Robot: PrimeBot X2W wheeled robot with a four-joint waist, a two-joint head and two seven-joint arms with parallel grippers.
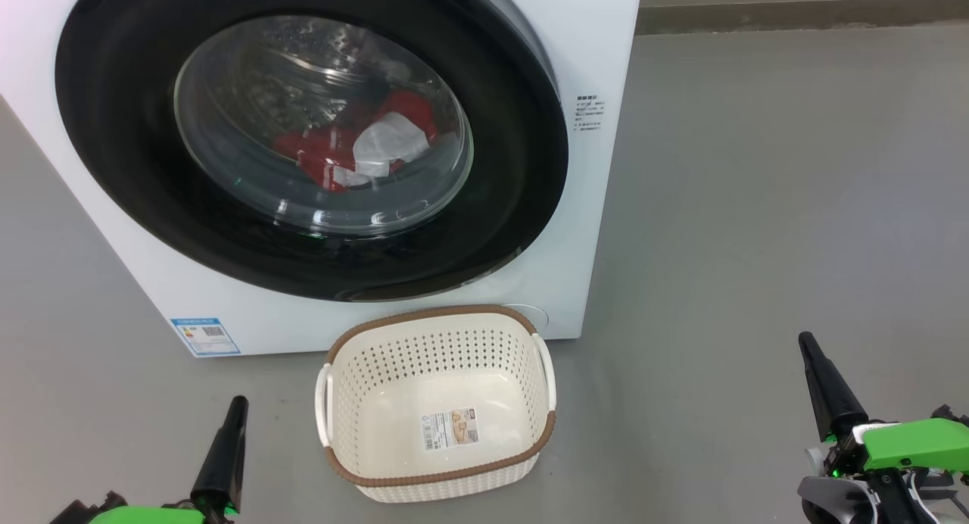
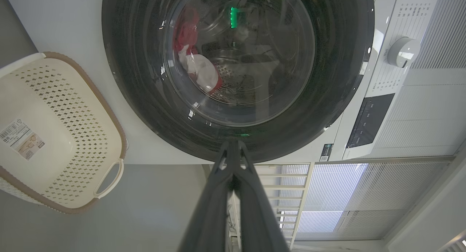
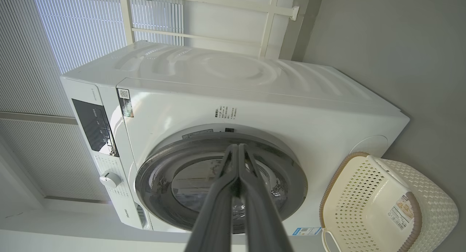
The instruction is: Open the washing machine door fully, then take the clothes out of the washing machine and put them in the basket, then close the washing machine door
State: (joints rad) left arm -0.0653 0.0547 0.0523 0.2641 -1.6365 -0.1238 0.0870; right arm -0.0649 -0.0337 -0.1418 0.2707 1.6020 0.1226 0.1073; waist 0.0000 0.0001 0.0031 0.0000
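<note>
Head view: the washing machine (image 1: pixel 598 206) stands on the grey floor (image 1: pixel 757 206) with the washing machine door (image 1: pixel 121 145) slightly ajar. Through the glass I see the clothes (image 1: pixel 356 149), red with a white panel, lying low in the drum. The basket (image 1: pixel 431 313) sits on the floor just in front of the machine, below the door, its paper label showing on the bottom. My left jaws are pressed together at lower left and my right jaws at lower right, both well apart from basket and door, holding nothing.

Left wrist view: my two dark fingers (image 2: pixel 214 201) meet at the tips, pointing at the door's (image 2: pixel 338 81) black rim. The clothes (image 2: pixel 193 59) show behind the glass, and the basket (image 2: pixel 72 110) lies off to the side. A round dial (image 2: pixel 402 51) sits on the panel.

Right wrist view: fingers (image 3: pixel 218 201) closed tip to tip, aimed at the slightly open door (image 3: pixel 291 179). The basket (image 3: pixel 349 193) rests just beside the machine's (image 3: pixel 291 110) front corner.
</note>
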